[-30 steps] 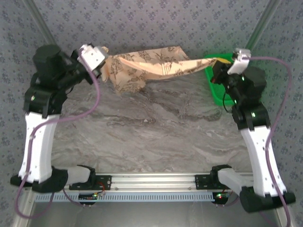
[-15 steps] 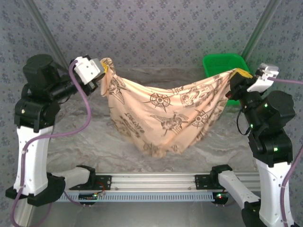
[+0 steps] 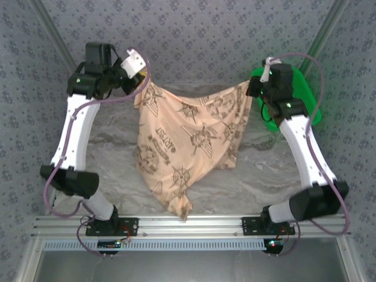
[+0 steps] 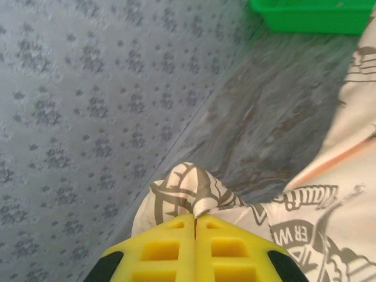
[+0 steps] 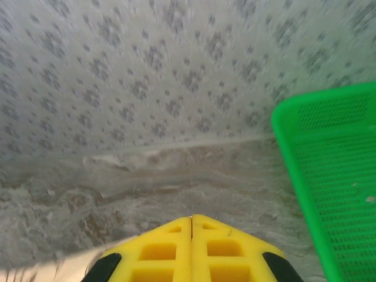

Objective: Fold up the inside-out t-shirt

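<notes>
Two grippers, both pinched tight on cloth: the left gripper has its yellow jaws closed on a bunched corner of the inside-out t-shirt, and the right gripper is clamped on the opposite corner. The shirt hangs spread between them over the worktop, its lowest tip reaching the near edge. A green basket sits at the far right corner.
</notes>
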